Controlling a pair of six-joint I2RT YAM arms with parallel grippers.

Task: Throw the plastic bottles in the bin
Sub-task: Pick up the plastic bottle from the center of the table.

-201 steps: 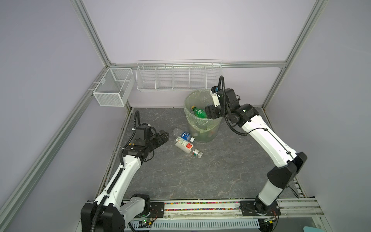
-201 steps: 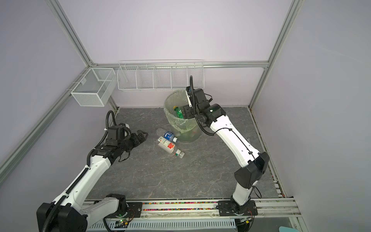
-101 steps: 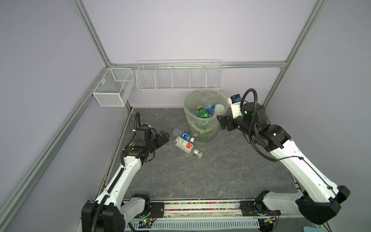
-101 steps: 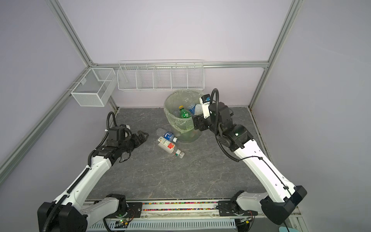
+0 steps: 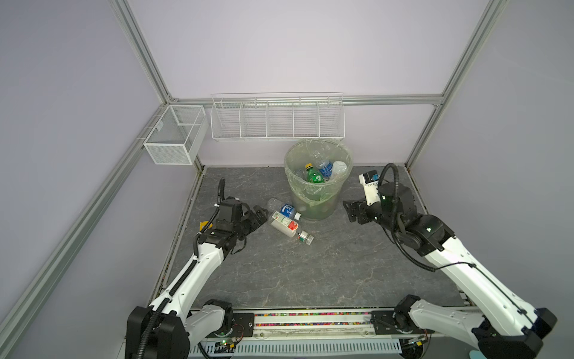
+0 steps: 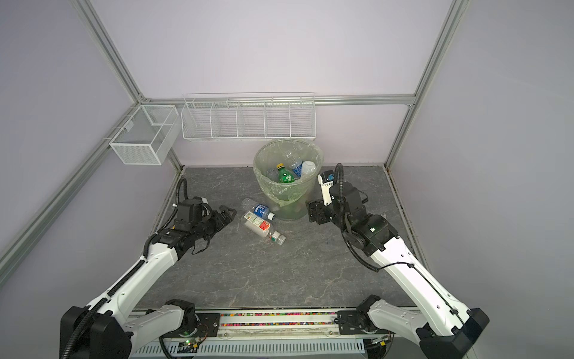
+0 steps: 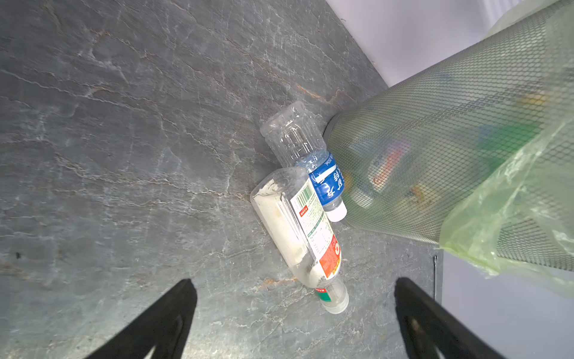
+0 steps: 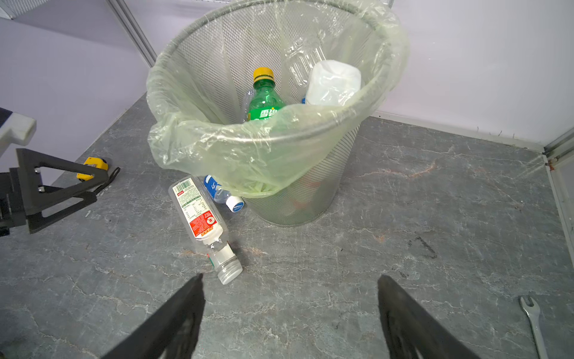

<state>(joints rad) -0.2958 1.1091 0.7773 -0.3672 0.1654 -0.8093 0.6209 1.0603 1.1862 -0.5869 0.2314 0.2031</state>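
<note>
The bin (image 5: 320,203) stands at the back of the floor, and several plastic bottles lie inside it, among them a green one with a yellow cap (image 8: 264,99). Two more lie side by side on the floor against its left foot. One is clear with a blue label (image 5: 284,209) (image 7: 306,155). The other has a white and red label (image 5: 287,225) (image 8: 198,211). My left gripper (image 5: 261,214) (image 7: 293,281) is open, low, just left of these two. My right gripper (image 5: 349,211) (image 8: 290,277) is open and empty, to the right of the bin.
A white wire mesh box (image 5: 174,136) and a long wire rack (image 5: 276,118) hang on the walls above the floor. A wrench (image 8: 532,320) lies on the floor near the right wall. A small yellow object (image 8: 93,164) sits by the left arm.
My right gripper has pulled back from over the bin's rim and come down to its right. The left arm has hardly moved.
</note>
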